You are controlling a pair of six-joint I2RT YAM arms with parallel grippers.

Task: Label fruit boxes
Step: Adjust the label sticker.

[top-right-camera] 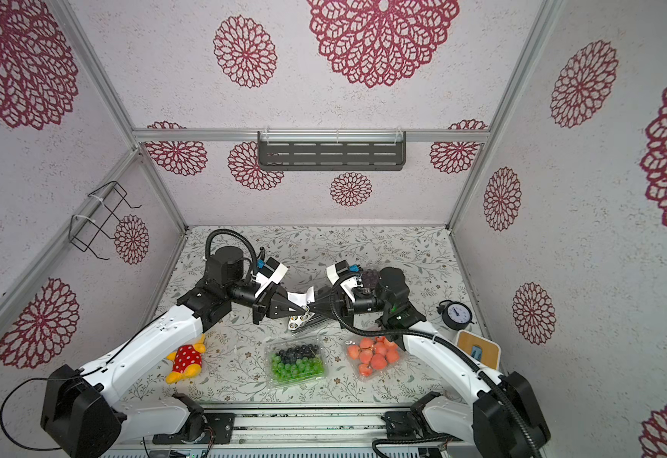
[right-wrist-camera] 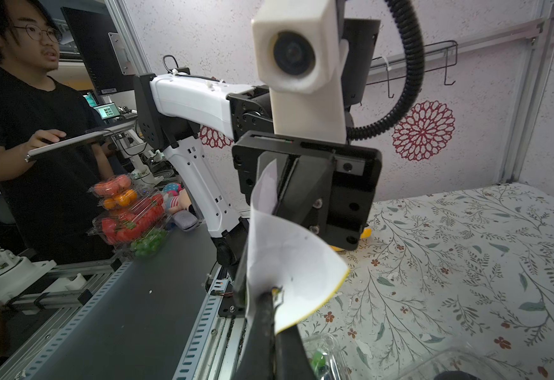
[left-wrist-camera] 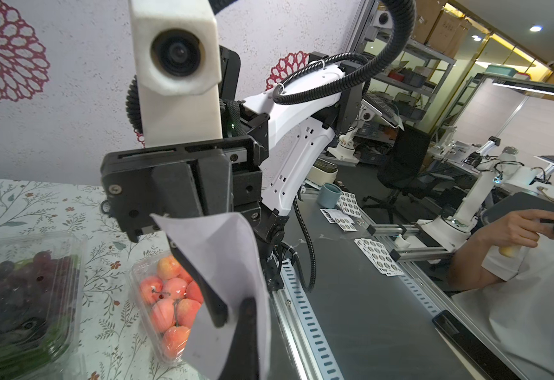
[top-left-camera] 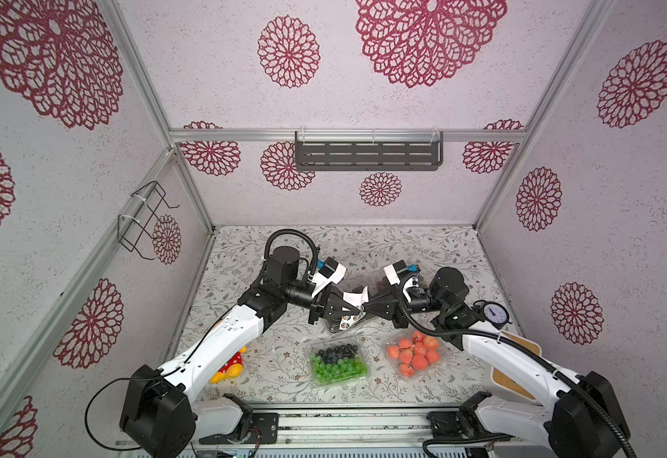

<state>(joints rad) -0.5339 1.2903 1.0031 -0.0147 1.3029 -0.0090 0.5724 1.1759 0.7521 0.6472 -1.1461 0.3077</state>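
Left claw (top-left-camera: pixel 353 310) and right claw (top-left-camera: pixel 366 309), both clamped on the white sticker sheet (top-left-camera: pixel 352 296), meet tip to tip mid-frame above the desk (top-left-camera: pixel 423 253), apparently to peel a label; green-and-blue fruit box (top-left-camera: pixel 338 363) and orange-red fruit box (top-left-camera: pixel 415 355) lie unheld below, lower centre.

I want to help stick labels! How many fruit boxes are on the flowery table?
3 seen: green-and-blue box front middle, orange-red box beside it, purple box behind the right arm. More may be hidden.
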